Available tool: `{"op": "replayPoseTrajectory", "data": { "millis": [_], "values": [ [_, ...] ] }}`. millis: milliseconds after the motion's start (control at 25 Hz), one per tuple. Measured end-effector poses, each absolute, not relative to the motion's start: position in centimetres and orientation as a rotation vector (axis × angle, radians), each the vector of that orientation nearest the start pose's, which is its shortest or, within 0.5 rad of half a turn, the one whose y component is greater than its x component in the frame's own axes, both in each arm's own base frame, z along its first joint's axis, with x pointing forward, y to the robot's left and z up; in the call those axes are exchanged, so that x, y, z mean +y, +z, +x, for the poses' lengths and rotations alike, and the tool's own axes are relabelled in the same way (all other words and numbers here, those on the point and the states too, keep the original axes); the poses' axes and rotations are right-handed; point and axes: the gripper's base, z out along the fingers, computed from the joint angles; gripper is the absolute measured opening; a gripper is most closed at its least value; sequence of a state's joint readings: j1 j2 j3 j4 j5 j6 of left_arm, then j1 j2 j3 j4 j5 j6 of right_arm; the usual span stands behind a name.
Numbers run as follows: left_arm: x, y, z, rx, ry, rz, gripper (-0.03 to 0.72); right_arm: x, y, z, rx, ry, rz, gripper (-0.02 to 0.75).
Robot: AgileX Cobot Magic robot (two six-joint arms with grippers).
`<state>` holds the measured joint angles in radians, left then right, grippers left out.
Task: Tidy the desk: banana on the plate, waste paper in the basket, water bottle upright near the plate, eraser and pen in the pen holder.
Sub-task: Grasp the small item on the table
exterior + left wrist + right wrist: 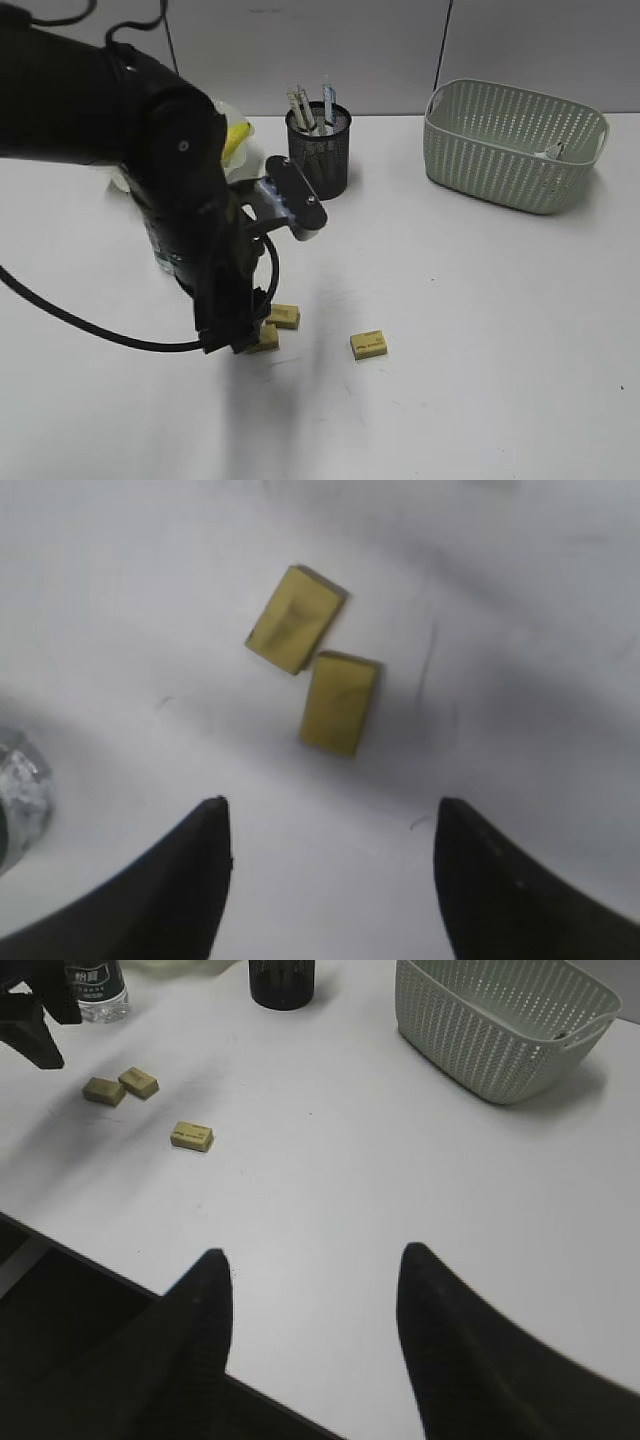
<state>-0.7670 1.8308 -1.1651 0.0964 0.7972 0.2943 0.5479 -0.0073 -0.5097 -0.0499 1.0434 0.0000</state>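
Note:
Three yellow erasers lie on the white desk (pixel 480 330): two close together (pixel 283 316) (pixel 264 338) and one apart (pixel 368 345). My left gripper (pixel 330 815) is open and empty, pointing down just short of the pair (pixel 297 618) (pixel 340 702). The black mesh pen holder (pixel 320 150) holds several pens. The banana (pixel 237 140) lies on the plate, which my left arm mostly hides. The water bottle (pixel 95 985) stands upright behind that arm. Waste paper (pixel 553 152) lies in the pale green basket (pixel 515 145). My right gripper (pixel 315 1260) is open and empty over the desk's front edge.
The right wrist view shows all three erasers (pixel 103 1091) (pixel 139 1082) (pixel 192 1136), the pen holder (pixel 282 982) and the basket (pixel 500 1020). The desk's front edge (pixel 120 1280) drops off below my right gripper. My left arm's cable loops at the desk's left.

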Motion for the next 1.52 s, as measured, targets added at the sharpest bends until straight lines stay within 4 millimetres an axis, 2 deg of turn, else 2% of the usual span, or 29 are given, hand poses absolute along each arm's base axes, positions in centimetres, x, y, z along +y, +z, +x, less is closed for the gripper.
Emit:
{"op": "replayPoseTrajectory", "data": {
  "millis": [320,840,960,1120,1160,1360,1520],
  "values": [
    [-25.2,15.2,26.9,2.564,0.059,1.628,0.487,-0.7,28.1,-0.4,1.946,0.290,-0.545,0.426],
    [-25.9,11.6,27.6,2.591,0.064,1.661,0.486,-0.7,28.1,-0.4,1.946,0.290,-0.544,0.426],
    [-26.2,11.6,27.9,2.556,0.048,1.641,0.427,-0.7,28.2,-0.4,1.945,0.290,-0.544,0.426],
    [-26.4,11.6,28.1,2.533,0.043,1.632,0.221,-0.7,28.2,-0.4,1.945,0.290,-0.544,0.426],
    [-26.3,11.6,28.0,2.534,0.048,1.637,0.189,-0.7,28.2,-0.4,1.945,0.290,-0.544,0.426],
    [-25.8,11.8,27.7,2.572,0.104,1.688,0.193,-0.7,28.2,-0.4,1.945,0.290,-0.544,0.426],
    [-25.4,13.9,27.4,2.569,0.107,1.678,0.193,-0.7,28.2,-0.4,1.945,0.290,-0.544,0.426]
  ]
}}
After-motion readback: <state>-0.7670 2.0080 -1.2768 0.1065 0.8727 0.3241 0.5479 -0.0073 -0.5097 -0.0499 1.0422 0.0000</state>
